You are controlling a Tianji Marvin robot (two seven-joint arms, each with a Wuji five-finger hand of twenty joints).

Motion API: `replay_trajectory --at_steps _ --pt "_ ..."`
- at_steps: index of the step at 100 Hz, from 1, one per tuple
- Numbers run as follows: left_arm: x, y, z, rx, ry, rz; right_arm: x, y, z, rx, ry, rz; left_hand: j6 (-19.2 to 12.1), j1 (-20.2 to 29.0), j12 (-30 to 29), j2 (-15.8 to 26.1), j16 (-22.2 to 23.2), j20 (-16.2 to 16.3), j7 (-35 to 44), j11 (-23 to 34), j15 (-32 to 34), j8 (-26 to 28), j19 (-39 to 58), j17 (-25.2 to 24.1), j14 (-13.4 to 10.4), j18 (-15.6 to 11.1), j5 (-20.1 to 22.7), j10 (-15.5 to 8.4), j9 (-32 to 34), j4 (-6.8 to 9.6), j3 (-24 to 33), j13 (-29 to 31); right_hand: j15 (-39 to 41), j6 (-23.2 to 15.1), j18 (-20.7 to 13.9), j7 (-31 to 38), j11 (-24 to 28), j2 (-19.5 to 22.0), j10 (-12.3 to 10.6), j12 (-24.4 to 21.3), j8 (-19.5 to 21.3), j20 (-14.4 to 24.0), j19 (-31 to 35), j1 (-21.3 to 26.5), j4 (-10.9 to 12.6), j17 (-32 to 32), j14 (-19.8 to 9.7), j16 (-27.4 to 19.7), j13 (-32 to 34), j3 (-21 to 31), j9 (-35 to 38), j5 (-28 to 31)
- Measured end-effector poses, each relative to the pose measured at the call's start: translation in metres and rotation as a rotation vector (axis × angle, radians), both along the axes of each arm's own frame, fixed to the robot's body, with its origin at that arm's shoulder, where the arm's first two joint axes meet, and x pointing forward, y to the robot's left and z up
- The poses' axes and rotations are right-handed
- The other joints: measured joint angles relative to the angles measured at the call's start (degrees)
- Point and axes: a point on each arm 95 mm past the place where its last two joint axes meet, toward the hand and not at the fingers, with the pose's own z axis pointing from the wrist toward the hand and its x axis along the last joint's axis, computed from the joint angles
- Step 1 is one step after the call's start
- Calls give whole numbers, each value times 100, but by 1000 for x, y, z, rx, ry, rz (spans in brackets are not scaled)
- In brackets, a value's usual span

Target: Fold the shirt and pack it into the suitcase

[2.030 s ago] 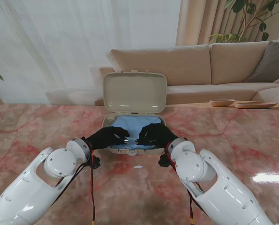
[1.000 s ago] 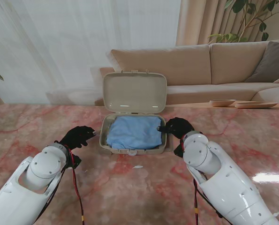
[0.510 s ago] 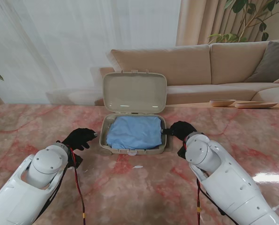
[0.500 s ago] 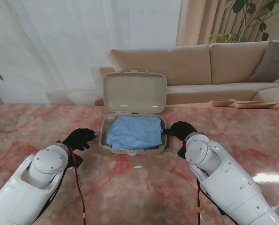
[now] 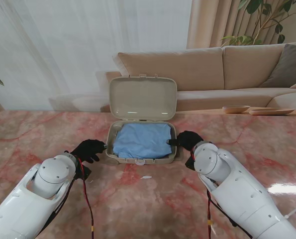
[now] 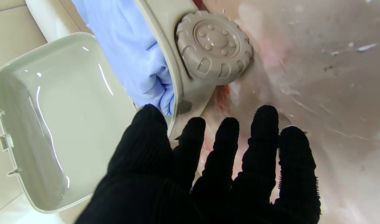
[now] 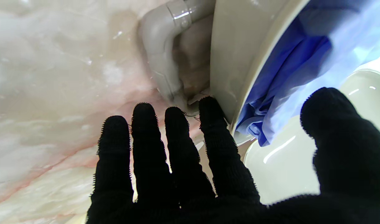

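Beige suitcase [image 5: 142, 149] sits on the pink marble table [image 5: 247, 134], lid [image 5: 143, 98] standing open on the far side, a beige sofa [image 5: 212, 69] behind it. Folded blue shirt [image 5: 143, 140] lies inside the lower shell, filling most of it.

Left hand [image 5: 89, 149] — black-gloved, just beside the suitcase's left wall, fingers spread, holding nothing. Left wrist view: fingertips [image 6: 264, 118] over the table close to the case's moulded wheel [image 6: 214, 46], thumb by the rim; whether it touches the rim is not clear. Blue cloth [image 6: 130, 53] bunched against the wall.

Right hand [image 5: 186, 140] — at the suitcase's right wall, fingers apart, empty. Right wrist view: four fingers [image 7: 211, 115] outside the shell near the side handle [image 7: 160, 53], thumb over the inside; shirt edge [image 7: 286, 77] rumpled at the rim.
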Motion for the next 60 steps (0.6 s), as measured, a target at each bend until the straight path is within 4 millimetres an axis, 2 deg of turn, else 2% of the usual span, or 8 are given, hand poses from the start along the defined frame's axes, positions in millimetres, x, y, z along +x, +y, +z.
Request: replay_trajectory --at_steps 6,46,60 --pt "0 -1 -1 -5 2 -7 0 1 0 2 -4 6 2 0 0 0 0 0 -1 0 0 0 0 -12 1 1 0 0 0 0 0 -24 0 82 0 -1 0 2 0 0 1 58 -9 0 0 0 0 0 0 0 0 -9" --pt "-2 -4 -2 -26 -3 -46 -11 3 1 30 -22 53 524 0 0 0 1 0 -342 0 0 -106 0 -18 62 8 -117 1 0 0 0 -25 0 740 -1 -40 -5 10 0 -3 1 69 -57 13 0 4 0 0 0 0 21 12" --pt "-4 -3 -3 -30 0 -61 -15 2 0 35 -21 80 574 0 0 0 1 0 -435 0 0 -154 0 -21 62 10 -262 3 -4 0 0 -25 -1 922 -1 -40 -5 72 60 -5 1 74 -57 28 0 6 0 0 0 0 23 11"
